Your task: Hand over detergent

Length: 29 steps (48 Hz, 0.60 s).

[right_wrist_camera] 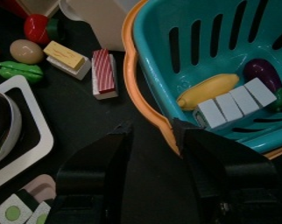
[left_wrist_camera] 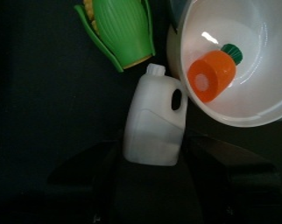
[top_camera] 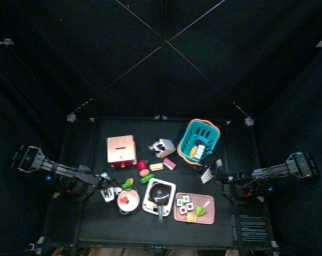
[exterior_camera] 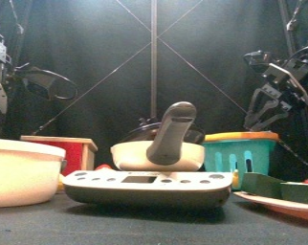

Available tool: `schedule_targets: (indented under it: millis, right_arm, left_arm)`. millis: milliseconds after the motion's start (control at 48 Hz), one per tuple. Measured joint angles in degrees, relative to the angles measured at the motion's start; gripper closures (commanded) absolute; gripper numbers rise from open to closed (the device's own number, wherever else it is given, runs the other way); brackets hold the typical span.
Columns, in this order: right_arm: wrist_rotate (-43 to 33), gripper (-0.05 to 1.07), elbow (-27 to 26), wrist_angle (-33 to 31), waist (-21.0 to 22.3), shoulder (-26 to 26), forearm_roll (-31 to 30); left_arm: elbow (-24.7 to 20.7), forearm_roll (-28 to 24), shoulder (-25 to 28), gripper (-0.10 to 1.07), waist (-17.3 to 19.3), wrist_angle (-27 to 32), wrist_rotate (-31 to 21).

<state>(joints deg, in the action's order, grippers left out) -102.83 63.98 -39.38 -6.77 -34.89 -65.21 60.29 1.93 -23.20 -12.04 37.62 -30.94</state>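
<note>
White detergent jug (left_wrist_camera: 155,118) sits between your left gripper (left_wrist_camera: 150,168) jaws — grip uncertain; right gripper (right_wrist_camera: 155,157) is partly shut at the teal basket (right_wrist_camera: 155,96) rim.

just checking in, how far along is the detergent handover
Early stage. Done: the left claw sits right at the white detergent jug, which lies beside the white bowl and the toy corn. In hand: nothing visibly lifted; whether it grips the jug yet is unclear. Left: lift and pass to the right claw, partly shut at the teal basket's rim.
</note>
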Motion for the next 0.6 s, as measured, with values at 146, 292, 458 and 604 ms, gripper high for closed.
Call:
schedule_targets:
  millis: [146,292,458,604]
  right_arm:
    - [0.0,0.23,0.0,0.0,0.0,0.0,0.0]
    - [0.0,0.23,-0.26,-0.09,0.0,0.18,-0.26]
    - [0.0,0.23,-0.88,0.97,-0.09,0.7,-0.97]
    - [-0.26,0.23,-1.76,3.34,-0.09,0.7,-3.87]
  left_arm:
    - [-0.18,-0.18,-0.26,0.17,0.0,3.16,0.26]
    - [-1.67,-3.43,-2.2,0.17,0.79,10.37,0.0]
    - [-4.22,-8.26,-6.24,0.17,1.41,14.68,-0.09]
    - [-5.62,-12.83,-8.79,0.17,2.64,14.41,0.0]
